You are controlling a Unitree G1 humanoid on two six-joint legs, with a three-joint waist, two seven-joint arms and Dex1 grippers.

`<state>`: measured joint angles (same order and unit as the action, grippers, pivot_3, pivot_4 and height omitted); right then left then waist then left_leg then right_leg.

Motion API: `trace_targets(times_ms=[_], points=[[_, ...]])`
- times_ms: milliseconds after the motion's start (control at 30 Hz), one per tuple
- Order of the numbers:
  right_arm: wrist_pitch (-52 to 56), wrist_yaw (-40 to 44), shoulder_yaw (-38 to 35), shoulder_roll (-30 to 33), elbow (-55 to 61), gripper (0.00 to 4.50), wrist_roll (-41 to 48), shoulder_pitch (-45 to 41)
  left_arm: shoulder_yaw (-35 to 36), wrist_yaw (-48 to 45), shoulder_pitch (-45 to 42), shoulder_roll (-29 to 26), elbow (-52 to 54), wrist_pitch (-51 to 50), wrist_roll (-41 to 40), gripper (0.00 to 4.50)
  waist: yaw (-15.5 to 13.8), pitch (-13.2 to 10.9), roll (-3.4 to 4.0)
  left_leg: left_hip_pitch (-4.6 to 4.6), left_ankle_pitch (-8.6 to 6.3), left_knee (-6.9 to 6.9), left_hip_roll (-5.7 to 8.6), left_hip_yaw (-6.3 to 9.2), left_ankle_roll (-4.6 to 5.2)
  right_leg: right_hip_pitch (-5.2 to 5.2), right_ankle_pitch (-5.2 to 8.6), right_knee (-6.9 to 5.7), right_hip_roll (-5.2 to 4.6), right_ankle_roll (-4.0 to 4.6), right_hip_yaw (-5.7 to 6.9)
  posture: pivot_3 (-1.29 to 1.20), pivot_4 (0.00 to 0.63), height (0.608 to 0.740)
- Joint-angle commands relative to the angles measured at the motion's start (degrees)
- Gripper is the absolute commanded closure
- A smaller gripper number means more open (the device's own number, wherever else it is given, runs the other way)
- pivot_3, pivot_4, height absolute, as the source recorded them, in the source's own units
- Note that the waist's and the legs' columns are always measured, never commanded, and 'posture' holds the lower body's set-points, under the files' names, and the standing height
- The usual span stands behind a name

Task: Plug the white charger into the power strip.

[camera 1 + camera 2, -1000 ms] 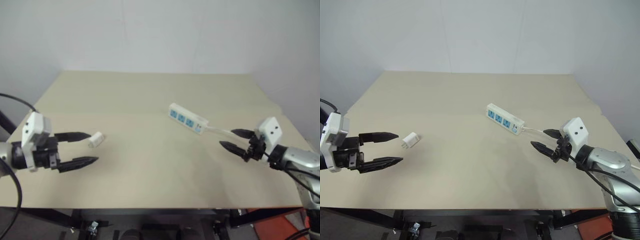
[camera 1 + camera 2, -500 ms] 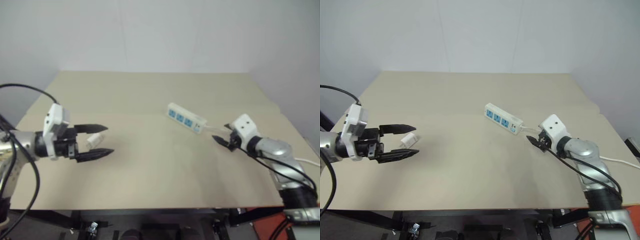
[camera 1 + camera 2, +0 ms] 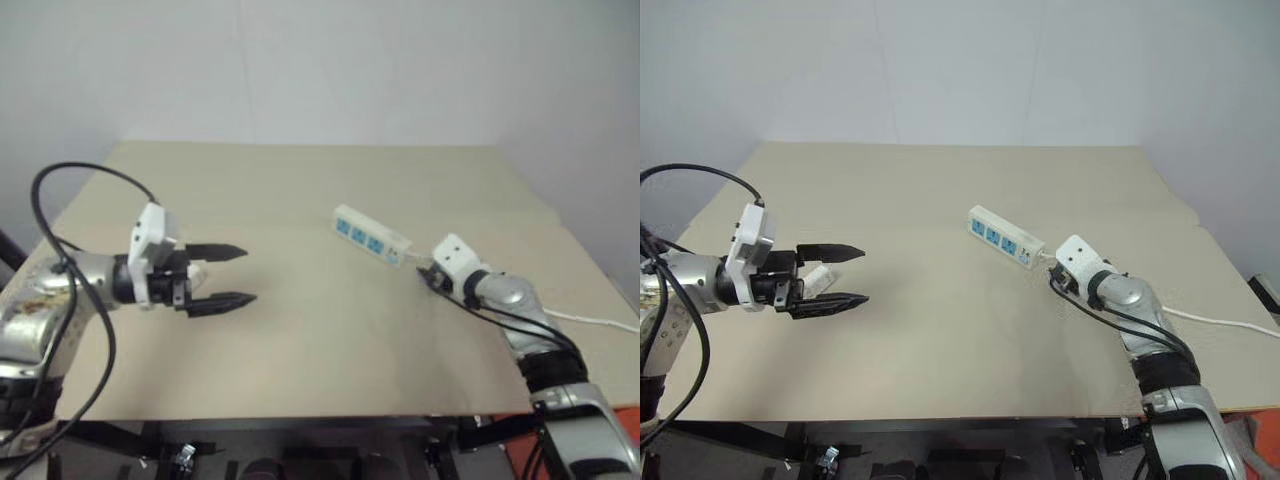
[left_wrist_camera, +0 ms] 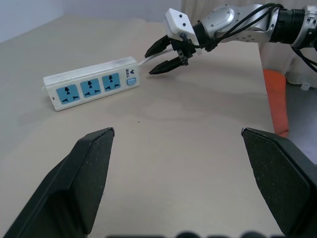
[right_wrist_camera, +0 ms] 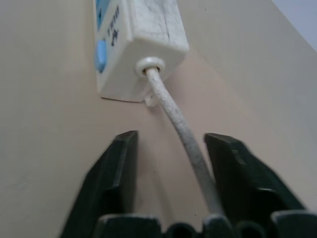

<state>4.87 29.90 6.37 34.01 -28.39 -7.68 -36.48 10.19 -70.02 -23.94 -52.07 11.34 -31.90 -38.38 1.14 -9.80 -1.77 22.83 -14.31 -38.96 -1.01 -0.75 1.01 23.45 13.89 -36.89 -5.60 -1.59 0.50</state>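
— What's nearest?

— The left gripper [image 3: 848, 274], well above the left of the table [image 3: 940, 360], its jaws spread wide. The white charger [image 3: 818, 281] lies on the tabletop below its fingers; I see no contact.

— And beyond that?

— To the right, the right gripper [image 4: 163, 56] straddles the white cord [image 5: 181, 126], a black finger on each side, jaws apart, just behind the switch end of the power strip [image 3: 371, 235]. The strip lies flat at mid-table, blue sockets facing sideways.
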Motion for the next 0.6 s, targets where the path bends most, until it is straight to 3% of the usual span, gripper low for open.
trace_targets(times_ms=[33, 133, 333, 467, 600], points=[[-3.55, -0.86, -0.11, -0.35, -2.20, 3.46, -0.83, -1.59, 1.36, -0.43, -0.06, -0.29, 0.74, 1.31, -0.36, 0.00, 0.04, 0.00, 0.00, 0.00, 0.00, 0.00, 0.00, 0.00, 0.00, 0.00, 0.00, 0.01, 0.00, 0.00, -0.01, 0.00, 0.150, 0.740], [-4.71, -0.76, -0.20, -0.54, -3.53, 4.48, -1.22, -2.00, 2.06, -0.37, 0.89, -0.60, 1.21, 1.24, -0.60, 0.00, 0.08, 0.00, 0.00, 0.01, 0.00, 0.00, 0.00, 0.02, 0.00, 0.00, 0.00, 0.03, 0.00, 0.00, -0.03, 0.00, 0.150, 0.740], [-6.83, -0.07, -0.14, -0.86, -4.46, 4.48, -1.40, -2.44, 2.47, -0.05, 1.53, -0.74, 1.64, 1.17, -0.78, 0.00, 0.12, 0.00, 0.00, -0.02, 0.00, 0.00, -0.01, 0.05, 0.00, 0.00, 0.00, -0.03, 0.00, 0.00, -0.06, 0.00, 0.150, 0.740], [-6.98, 3.89, -2.70, -1.65, 0.64, 4.48, 3.76, -1.00, 2.64, -0.01, 1.82, -0.73, 1.71, 1.24, -0.66, 0.00, 0.40, 0.00, 0.00, -0.03, 0.00, 0.00, -0.03, 0.08, 0.00, 0.02, 0.00, -0.03, 0.02, 0.00, -0.09, 0.00, 0.150, 0.740], [2.07, 10.28, -7.90, -2.03, 13.10, 4.48, 14.72, 2.52, 2.84, -0.20, 2.13, -0.86, 1.70, 1.20, -0.57, 0.00, 0.47, -0.01, 0.01, 0.06, 0.00, 0.02, -0.07, 0.17, 0.00, 0.14, 0.00, -0.09, 0.06, 0.00, -0.14, 0.00, 0.150, 0.740]])
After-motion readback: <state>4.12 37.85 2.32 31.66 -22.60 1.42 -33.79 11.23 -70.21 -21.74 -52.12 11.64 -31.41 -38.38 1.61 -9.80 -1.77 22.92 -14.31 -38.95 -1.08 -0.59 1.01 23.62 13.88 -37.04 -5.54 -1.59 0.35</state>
